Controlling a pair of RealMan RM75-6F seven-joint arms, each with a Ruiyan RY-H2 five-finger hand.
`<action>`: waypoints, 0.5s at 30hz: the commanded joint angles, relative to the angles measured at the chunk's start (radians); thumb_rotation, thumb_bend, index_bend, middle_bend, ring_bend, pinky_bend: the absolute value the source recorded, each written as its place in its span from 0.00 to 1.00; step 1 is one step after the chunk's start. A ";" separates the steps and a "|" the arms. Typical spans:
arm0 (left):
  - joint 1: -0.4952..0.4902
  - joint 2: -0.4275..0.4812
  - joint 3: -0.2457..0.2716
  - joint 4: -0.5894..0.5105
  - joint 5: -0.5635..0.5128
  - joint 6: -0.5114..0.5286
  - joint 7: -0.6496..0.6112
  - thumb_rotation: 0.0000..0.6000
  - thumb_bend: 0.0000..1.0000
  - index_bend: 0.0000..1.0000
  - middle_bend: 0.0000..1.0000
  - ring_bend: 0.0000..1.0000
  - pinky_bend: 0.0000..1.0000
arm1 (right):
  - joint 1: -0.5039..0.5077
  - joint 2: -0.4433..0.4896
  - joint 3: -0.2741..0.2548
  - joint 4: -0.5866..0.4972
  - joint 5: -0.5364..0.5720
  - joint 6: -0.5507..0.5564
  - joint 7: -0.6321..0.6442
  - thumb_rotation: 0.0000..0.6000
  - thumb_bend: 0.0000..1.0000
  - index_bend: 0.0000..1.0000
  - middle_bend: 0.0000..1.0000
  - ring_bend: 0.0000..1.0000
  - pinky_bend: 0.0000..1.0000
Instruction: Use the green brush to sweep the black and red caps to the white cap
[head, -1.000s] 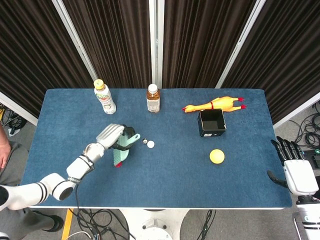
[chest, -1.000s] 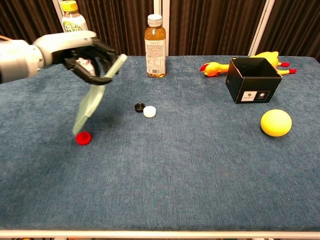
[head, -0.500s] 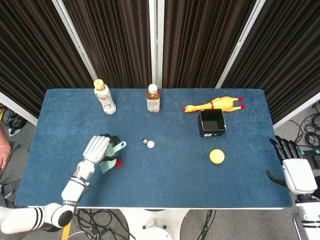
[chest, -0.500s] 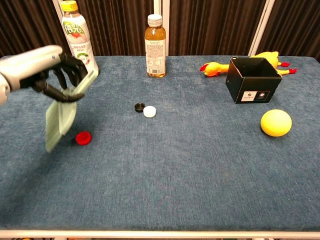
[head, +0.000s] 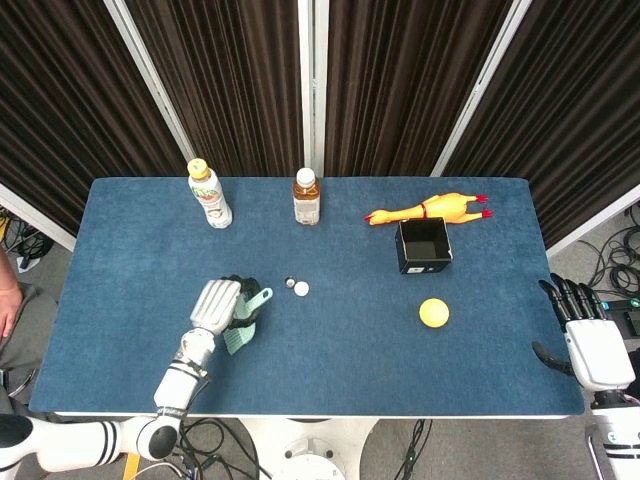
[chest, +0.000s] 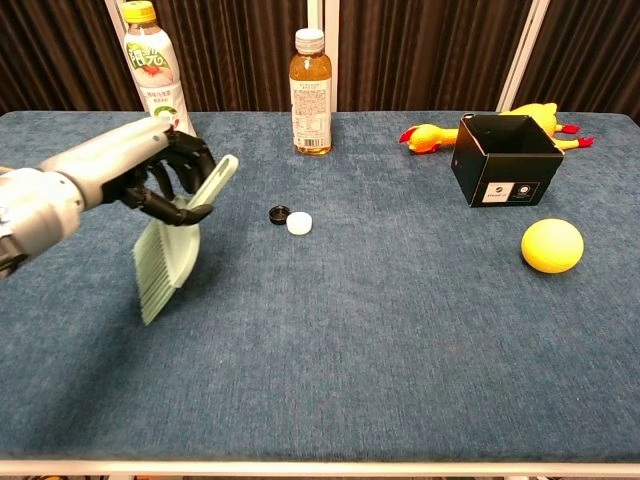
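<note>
The green brush is gripped by the left robot hand, bristles down, left of the black cap, which touches the white cap. The right robot hand is open beside the table.

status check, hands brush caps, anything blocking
Left hand grips green brush, right hand idle, open. Black cap beside white cap. Red cap not visible. Nothing blocking.
</note>
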 joint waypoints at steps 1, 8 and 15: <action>-0.021 -0.034 -0.034 0.029 -0.024 -0.022 0.026 1.00 0.38 0.54 0.54 0.40 0.40 | 0.000 0.000 0.000 0.001 0.000 -0.001 0.002 1.00 0.14 0.00 0.01 0.00 0.00; -0.074 -0.104 -0.108 0.109 -0.076 -0.086 0.045 1.00 0.38 0.54 0.54 0.40 0.40 | -0.001 0.002 -0.001 0.006 0.001 0.002 0.008 1.00 0.14 0.00 0.01 0.00 0.00; -0.145 -0.181 -0.181 0.207 -0.092 -0.125 0.054 1.00 0.38 0.54 0.54 0.40 0.40 | -0.002 0.004 0.000 0.007 0.007 0.002 0.011 1.00 0.14 0.00 0.01 0.00 0.00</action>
